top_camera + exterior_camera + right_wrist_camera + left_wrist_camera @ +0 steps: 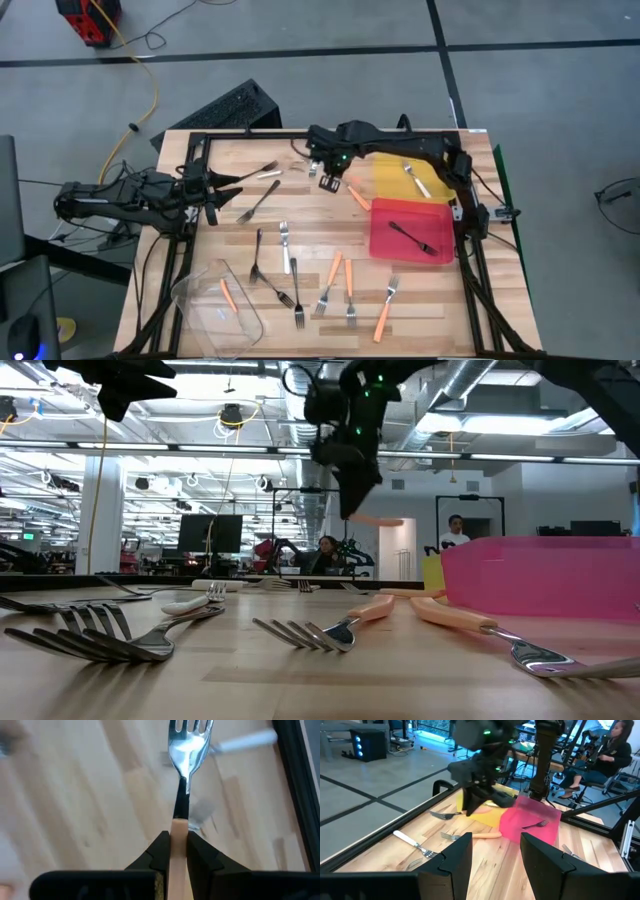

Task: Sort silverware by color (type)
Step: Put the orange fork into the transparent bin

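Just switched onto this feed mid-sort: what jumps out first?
The right pincer hangs above the table's far middle, shut on an orange-handled fork with its tines pointing away from the wrist. Right of it, the red tray holds one black fork and the yellow tray one white-handled fork. More forks lie scattered across the near tabletop.

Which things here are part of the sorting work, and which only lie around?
Part of the job:
- orange-handled fork, held by the right gripper
- black fork in the red tray
- white-handled fork on the yellow tray
- loose forks on the table

Lying about:
- clear tub
- left gripper, waiting
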You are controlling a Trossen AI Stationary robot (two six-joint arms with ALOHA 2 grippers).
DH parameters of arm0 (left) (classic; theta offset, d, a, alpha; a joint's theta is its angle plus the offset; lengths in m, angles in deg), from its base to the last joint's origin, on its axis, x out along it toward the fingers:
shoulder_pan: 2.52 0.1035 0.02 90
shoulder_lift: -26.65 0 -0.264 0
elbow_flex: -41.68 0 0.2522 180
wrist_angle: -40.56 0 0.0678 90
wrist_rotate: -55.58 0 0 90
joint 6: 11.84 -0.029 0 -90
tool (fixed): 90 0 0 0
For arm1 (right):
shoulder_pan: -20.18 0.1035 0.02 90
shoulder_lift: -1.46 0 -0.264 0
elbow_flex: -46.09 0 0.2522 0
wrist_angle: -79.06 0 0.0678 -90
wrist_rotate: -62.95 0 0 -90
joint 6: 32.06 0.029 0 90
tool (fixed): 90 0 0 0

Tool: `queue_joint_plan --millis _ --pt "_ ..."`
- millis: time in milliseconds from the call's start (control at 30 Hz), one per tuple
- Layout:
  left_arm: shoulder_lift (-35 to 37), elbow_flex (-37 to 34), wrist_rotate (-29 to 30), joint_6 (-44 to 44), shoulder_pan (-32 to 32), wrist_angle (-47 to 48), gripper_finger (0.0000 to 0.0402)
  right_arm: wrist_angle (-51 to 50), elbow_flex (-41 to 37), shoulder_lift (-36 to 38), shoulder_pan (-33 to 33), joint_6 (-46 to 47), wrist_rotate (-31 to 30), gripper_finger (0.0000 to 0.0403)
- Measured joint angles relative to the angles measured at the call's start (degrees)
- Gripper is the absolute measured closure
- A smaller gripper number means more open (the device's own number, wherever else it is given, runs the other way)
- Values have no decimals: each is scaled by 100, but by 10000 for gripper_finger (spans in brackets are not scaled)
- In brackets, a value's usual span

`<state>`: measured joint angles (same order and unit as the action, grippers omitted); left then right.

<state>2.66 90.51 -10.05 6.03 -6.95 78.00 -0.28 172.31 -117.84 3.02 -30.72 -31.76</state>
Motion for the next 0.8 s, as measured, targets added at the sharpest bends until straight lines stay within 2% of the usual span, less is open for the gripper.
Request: queue_joint_plan --millis 300,800 --pt "0 0 0 0 0 0 250 449 422 0 1107 -66 -295 338" --pt "0 0 2 105 0 -2 250 2352 453 4 2380 -326 -307 339"
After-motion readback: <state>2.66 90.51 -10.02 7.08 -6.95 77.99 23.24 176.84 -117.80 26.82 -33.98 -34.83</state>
